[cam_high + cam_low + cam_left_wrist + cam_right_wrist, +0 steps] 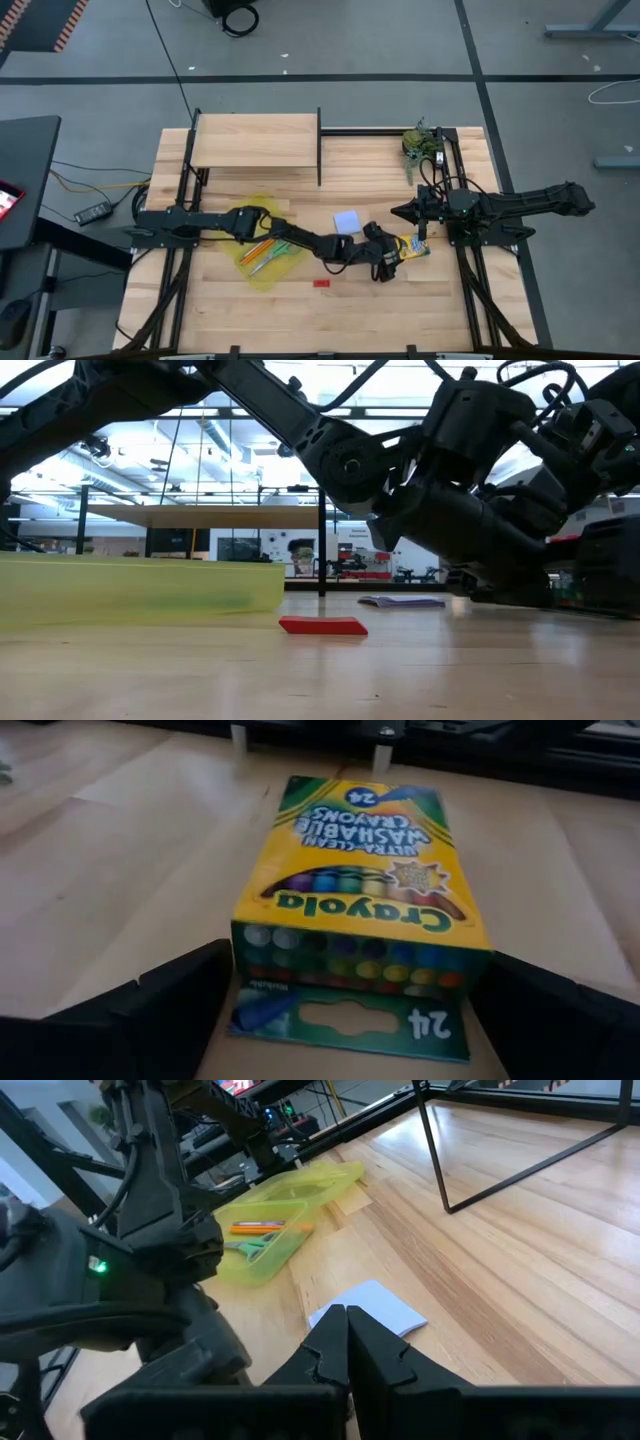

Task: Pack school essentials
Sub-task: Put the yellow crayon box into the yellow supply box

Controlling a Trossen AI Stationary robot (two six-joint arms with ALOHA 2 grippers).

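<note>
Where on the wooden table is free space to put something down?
Bare wood lies along the near edge of the wooden table, below the small red eraser. It is crowded between the yellow translucent pouch and the yellow-green crayon box, where both arms meet.

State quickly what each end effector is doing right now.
Left end effector: open, fingers either side of the Crayola crayon box, not gripping.
Right end effector: shut, holding nothing.

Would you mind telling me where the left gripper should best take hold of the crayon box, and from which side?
Grip the crayon box across its two long narrow sides, near the opened flap end. It lies flat on the table, face up, so the broad face offers no hold. The left gripper is open with one finger on each side of that end, so closing from there looks simplest.
</note>
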